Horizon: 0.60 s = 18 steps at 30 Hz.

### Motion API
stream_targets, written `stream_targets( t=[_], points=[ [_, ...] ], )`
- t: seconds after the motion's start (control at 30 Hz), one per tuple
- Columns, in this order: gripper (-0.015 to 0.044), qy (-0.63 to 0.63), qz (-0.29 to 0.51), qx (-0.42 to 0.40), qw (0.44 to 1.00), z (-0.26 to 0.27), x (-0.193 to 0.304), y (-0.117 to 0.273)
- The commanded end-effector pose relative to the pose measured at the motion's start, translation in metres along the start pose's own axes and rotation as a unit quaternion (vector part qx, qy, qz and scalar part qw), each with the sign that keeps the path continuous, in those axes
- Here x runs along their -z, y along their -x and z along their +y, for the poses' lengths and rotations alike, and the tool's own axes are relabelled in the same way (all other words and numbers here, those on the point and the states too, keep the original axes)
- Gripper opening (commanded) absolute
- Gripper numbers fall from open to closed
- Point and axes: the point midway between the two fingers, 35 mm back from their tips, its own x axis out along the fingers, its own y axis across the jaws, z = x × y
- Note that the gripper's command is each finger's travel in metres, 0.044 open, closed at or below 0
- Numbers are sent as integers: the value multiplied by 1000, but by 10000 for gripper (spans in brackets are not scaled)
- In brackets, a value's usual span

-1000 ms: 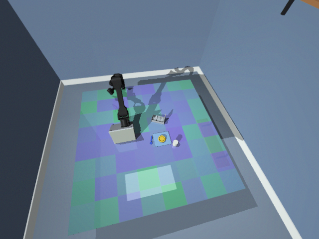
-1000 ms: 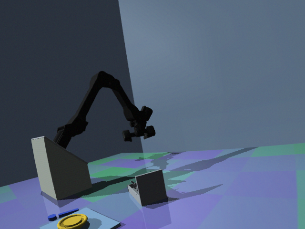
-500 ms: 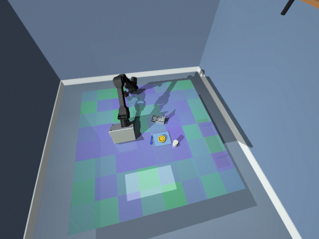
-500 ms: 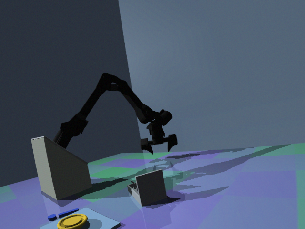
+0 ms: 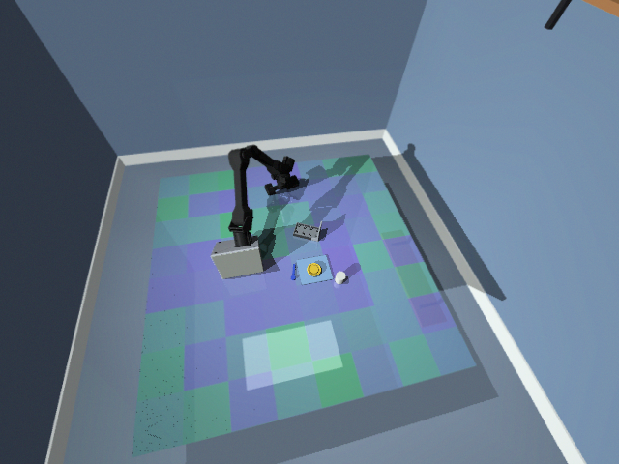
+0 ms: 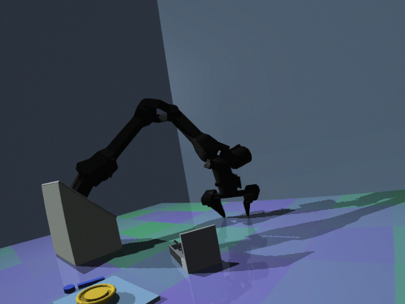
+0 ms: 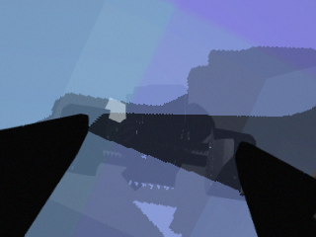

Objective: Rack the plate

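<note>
1. grey base block (image 5: pixel 237 259) at left, arm rising from it; arm reaches past the far side of the rack, nowhere near the plate
2. blue spoon-like utensil (image 5: pixel 293 272) lies just beside the left edge of the light-blue mat (image 5: pixel 325 274)
3. plate (image 5: pixel 313 269), yellow, lies flat on that mat, untouched; well apart from the gripper
4. gripper (image 6: pixel 235 213) hangs low over the floor beyond the rack, tips pointing down; jaws wide apart, nothing between them
5. dish rack (image 5: pixel 308 232) sits between gripper and plate; its slots look unfilled, though small in these views
6. white cup (image 5: pixel 340 277) stands just right of the mat
7. step in hand, by my read: approach, pick not started; next move calls for swinging back over the rack to the plate, coming down at its rim, closing on the edge; flat plate leaves little lip to catch, likely the tricky part
</note>
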Motion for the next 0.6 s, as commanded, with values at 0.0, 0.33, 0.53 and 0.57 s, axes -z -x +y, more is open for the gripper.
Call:
stream_targets(
  t=[0.0,0.33,0.53,0.57],
  points=[
    [400,-54,37,35,997,-29,36,18],
    [400,-170,106,84,976,-70,120,63],
    [400,-254,146,107,950,-84,178,100],
    [400,-269,151,111,945,-86,188,107]
  ],
)
